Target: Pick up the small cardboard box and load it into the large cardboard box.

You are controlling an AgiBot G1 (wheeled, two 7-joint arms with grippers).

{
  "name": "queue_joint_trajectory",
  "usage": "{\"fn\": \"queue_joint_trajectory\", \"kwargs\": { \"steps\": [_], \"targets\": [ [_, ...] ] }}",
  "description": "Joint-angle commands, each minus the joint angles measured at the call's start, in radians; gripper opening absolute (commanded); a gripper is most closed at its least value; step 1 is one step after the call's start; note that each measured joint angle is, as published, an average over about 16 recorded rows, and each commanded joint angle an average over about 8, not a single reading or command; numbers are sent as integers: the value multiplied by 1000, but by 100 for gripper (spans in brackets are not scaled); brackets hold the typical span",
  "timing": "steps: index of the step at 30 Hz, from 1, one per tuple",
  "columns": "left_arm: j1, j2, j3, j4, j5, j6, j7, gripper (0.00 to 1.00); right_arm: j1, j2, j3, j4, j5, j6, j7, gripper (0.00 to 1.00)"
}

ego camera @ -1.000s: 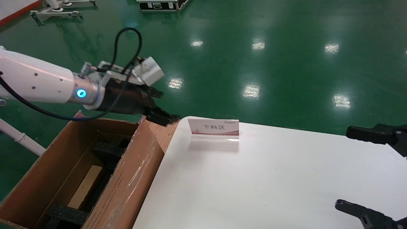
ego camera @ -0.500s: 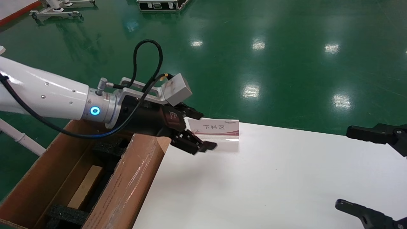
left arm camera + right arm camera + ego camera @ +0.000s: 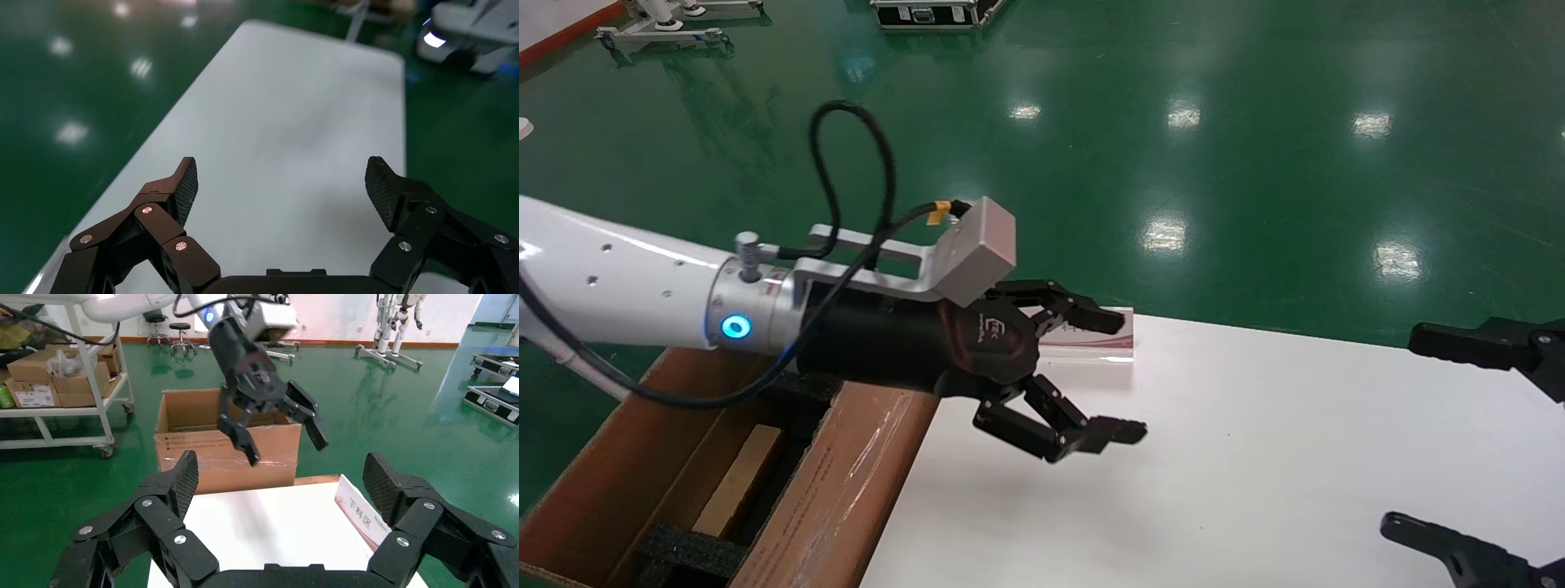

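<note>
The small cardboard box (image 3: 738, 482) lay flat at the bottom of the large cardboard box (image 3: 617, 457), seen in my head view as a pale tan panel running lengthwise between black foam blocks (image 3: 686, 551) at the near end and more foam at the far end. The big carton stood open on the green floor (image 3: 1254, 147), pressed against the left edge of the white table (image 3: 1254, 474), its taped, printed flap (image 3: 846, 490) leaning up along that edge.

My left gripper (image 3: 1113, 376) hung over the table's far-left corner, just past the carton's flap, with its jaws spread wide and nothing between them. From my left wrist, the two ribbed fingertips (image 3: 186, 184) stood far apart over bare white tabletop. One finger reached in front of the small sign stand (image 3: 1095, 347) with red trim that sat near the table's far edge, hiding most of its lettering.

My right gripper (image 3: 1451, 433) hung high at the table's right side, also spread open and holding nothing. From my right wrist I looked across the table at the left gripper (image 3: 275, 425) in front of the carton (image 3: 226, 447), with the sign (image 3: 361, 514) close by.
</note>
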Motion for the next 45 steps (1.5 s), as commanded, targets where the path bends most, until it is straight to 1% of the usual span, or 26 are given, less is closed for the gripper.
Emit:
{"fn": "queue_joint_trajectory", "kwargs": {
  "steps": [1,10,13,15,45],
  "targets": [
    [44,5,-61,3,-29,28,36,100,0,0,1,0,0,0,0,100],
    [241,28,-333,15,-156,154,199,100,-1,-1,3,1,-2,-1,2,100],
    [287,34,-397,18,-186,184,238,100,-1,-2,4,1,-3,-2,3,100],
    [304,36,-420,19,-197,195,252,100,-1,-2,5,1,-3,-2,3,100],
    [313,37,-432,21,-205,201,259,100,-3,-5,11,3,-8,-4,7,100]
  ]
}}
